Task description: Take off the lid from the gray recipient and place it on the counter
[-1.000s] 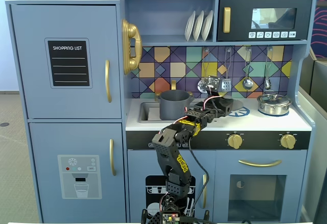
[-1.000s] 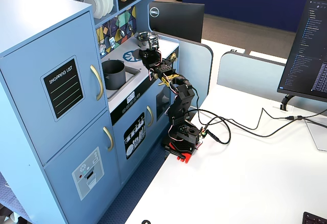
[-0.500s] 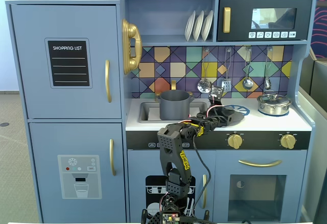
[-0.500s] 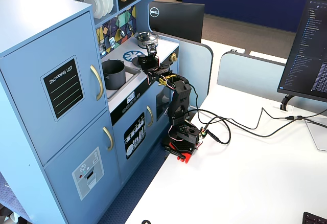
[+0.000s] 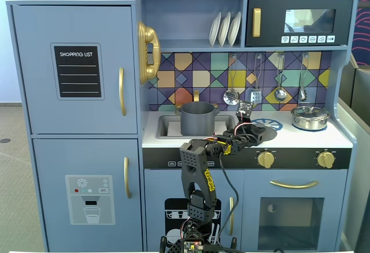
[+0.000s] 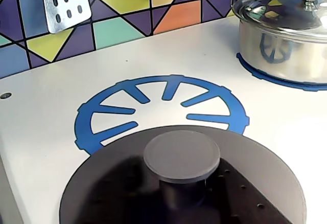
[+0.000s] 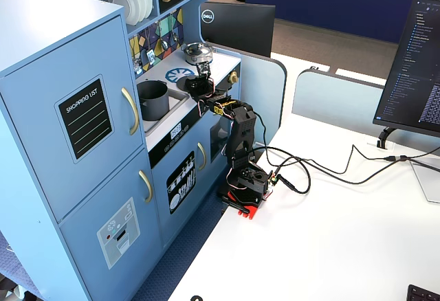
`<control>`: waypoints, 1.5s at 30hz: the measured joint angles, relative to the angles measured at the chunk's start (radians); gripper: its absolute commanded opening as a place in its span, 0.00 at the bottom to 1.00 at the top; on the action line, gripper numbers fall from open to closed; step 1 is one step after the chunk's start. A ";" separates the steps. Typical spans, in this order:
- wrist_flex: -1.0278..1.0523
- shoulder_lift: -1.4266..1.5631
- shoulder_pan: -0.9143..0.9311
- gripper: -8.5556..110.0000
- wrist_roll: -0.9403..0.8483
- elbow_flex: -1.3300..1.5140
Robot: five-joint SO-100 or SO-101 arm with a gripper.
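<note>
In a fixed view, going from the left, the gray recipient (image 5: 198, 118) stands open-topped in the recessed sink (image 5: 166, 127) of the blue toy kitchen (image 5: 75, 91), with nothing on its rim. To its right the arm (image 5: 199, 172) rises from the desk (image 7: 357, 232) in front of the kitchen and reaches over the counter (image 5: 300, 139). The hand (image 5: 245, 112) is at the near edge of the burner print (image 5: 273, 124), with the lid (image 5: 260, 131) just below it, low over the white surface; whether the lid rests on the counter or hangs just above it cannot be told. Further right, the shiny steel pot (image 5: 310, 117) with its glass lid sits on the second burner ring. In the wrist view the lid (image 6: 127, 183) fills the lower middle, its flat knob (image 6: 182, 155) facing the camera, overlapping the near side of the burner print (image 6: 161, 109); the steel pot (image 6: 286, 40) stands at upper right, well apart. The fingers do not show clearly in any view, so how far the hand is open, and whether it grips the knob, cannot be told.
</note>
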 measured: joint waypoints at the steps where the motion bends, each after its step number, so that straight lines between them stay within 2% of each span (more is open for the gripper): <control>1: -0.002 0.006 0.003 0.36 0.000 0.008; 7: -0.006 0.046 0.034 0.41 0.002 0.049; 21: 0.014 0.123 0.046 0.34 0.000 0.035; 24: 0.075 0.209 0.017 0.32 0.012 0.002; 26: 0.163 0.288 -0.006 0.28 0.012 -0.012; 28: 0.293 0.391 -0.023 0.19 0.034 -0.028; 31: 0.621 0.577 -0.067 0.07 0.069 -0.115; 35: 1.172 0.782 -0.230 0.07 0.133 -0.215; 39: 1.654 0.894 -0.408 0.07 0.156 -0.120; 42: 1.720 0.954 -0.509 0.07 0.169 0.041; 45: 1.646 1.008 -0.571 0.07 0.170 0.256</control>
